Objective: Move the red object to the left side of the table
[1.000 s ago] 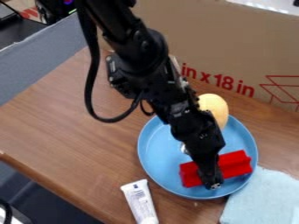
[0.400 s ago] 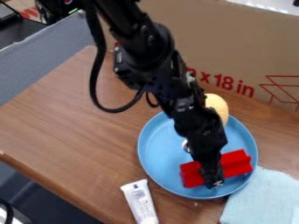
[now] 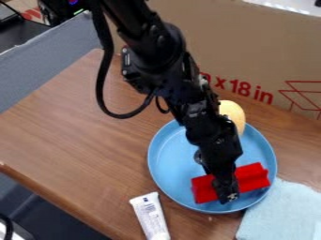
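The red bar is seen lying in the blue plate, at its near right side. The hand is lowered onto the bar's middle, fingers astride it; whether the bar is clenched cannot be told. A yellowish egg is held in the plate's far part. The plate is set near the bench's right end; open wood is left to its left. A tube and a cloth are found at the near edge, a cardboard box behind.
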`<state>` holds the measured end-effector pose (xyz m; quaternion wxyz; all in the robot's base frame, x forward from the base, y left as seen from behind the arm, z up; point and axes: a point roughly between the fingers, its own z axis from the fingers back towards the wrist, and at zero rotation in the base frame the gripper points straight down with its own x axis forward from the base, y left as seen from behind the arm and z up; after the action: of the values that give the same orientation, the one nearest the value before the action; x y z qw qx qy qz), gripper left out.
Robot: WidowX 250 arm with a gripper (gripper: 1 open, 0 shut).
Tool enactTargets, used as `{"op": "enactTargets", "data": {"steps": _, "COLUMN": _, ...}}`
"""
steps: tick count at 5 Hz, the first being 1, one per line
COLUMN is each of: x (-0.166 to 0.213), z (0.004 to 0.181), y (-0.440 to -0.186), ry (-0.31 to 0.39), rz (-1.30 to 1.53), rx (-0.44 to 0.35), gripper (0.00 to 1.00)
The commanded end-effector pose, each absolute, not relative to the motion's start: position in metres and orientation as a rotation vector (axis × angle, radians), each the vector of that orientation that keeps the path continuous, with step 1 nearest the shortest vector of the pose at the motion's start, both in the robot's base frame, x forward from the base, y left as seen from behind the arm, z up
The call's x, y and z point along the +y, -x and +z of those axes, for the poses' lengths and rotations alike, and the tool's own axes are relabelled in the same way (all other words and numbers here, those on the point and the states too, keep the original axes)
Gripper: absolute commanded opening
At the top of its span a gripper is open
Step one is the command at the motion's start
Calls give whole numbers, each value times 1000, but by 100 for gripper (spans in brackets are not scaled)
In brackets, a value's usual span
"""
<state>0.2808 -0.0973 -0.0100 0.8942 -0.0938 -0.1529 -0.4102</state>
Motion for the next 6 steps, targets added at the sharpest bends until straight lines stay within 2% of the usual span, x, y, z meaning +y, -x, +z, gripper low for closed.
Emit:
{"op": "enactTargets", "data": {"steps": 1, "x": -103, "z": -14, "y": -288, "ry": 188, "rz": -870, "rx": -323, "gripper": 0}}
{"op": "enactTargets", "data": {"steps": 3, "x": -87, "z": -19, "y": -276, "ry": 213, "rz": -862, "rx": -329, "gripper": 0}}
{"op": "enactTargets", "data": {"steps": 5, "x": -95, "z": -13, "y": -287, "ry": 249, "rz": -857, "rx": -336, "gripper": 0}}
{"op": "enactTargets", "data": {"steps": 6, "x": -101, "z": -24, "y": -286, "ry": 264, "rz": -866, "rx": -353, "gripper": 0}}
